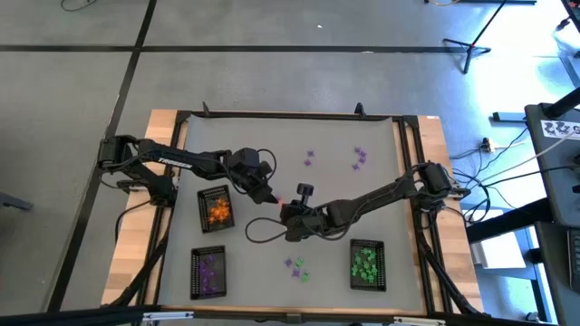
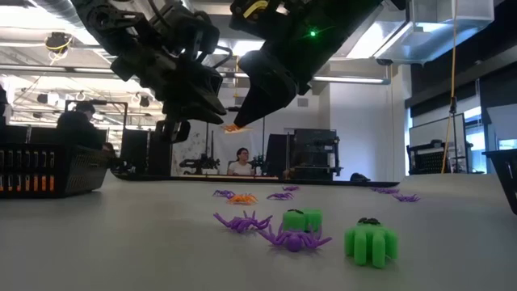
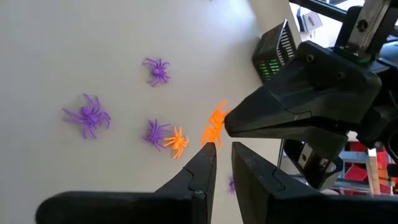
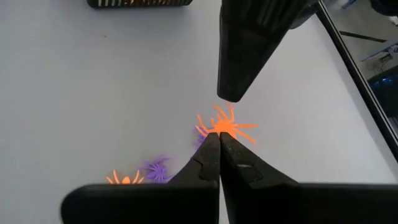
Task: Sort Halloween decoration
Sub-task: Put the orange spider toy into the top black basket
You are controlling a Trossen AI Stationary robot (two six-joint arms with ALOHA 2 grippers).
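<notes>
One Halloween decoration, an orange spider [image 4: 227, 126], hangs in the air over the table's middle with my right gripper [image 4: 219, 134] shut on it. My left gripper [image 3: 222, 148] comes from the left, its fingers a narrow gap apart with nothing between them and their tips right at the spider's legs [image 3: 214, 127]. Under them, another orange spider [image 3: 177, 142] and purple spiders [image 3: 87, 115] lie on the table. In the low view the held spider [image 2: 234, 127] shows well above the tabletop. My right gripper pinches the orange spider's body [image 4: 224, 124] between its two fingertips, and the legs spread out beyond them. The fingers slant down from the table's right. The spider is lifted clear of the table. My left gripper's tip [image 4: 229, 94] is beside the legs; whether it touches, I cannot tell.
Three black mesh trays stand on the table: one with orange pieces [image 1: 216, 208] at the left, one with purple pieces [image 1: 208, 272] at the near left, one with green pieces [image 1: 367, 263] at the near right. Loose purple pieces [image 1: 361, 158] lie far right, and purple and green pieces [image 1: 296, 267] near the middle.
</notes>
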